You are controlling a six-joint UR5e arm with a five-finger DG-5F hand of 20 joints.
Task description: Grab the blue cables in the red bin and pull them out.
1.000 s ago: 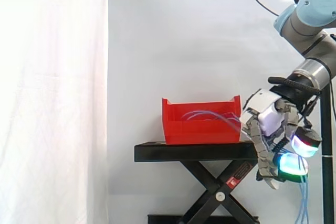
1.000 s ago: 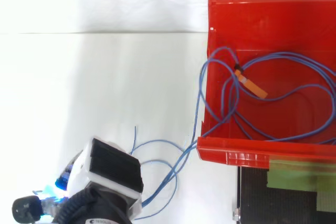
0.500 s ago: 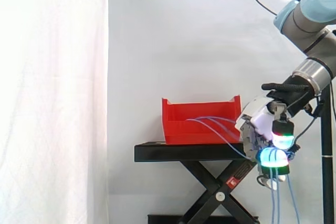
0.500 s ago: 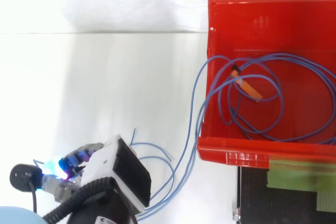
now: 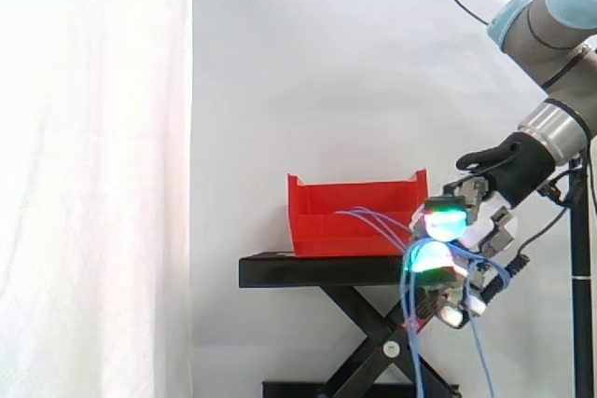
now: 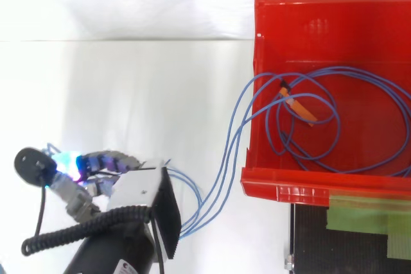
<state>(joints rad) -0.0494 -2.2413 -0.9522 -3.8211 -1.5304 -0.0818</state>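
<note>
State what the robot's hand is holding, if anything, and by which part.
The hand has its fingers curled round the blue cables, gripping a stretch outside the red bin; loops lie inside it, strands hang below.

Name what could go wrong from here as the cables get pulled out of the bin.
Most of the thin blue cables lie looped in the red plastic bin with an orange tag among them; the loops may knot. The strands drag over the bin's wall, so pulling may slide it off the black stand. They may slip through the curled hand.
</note>
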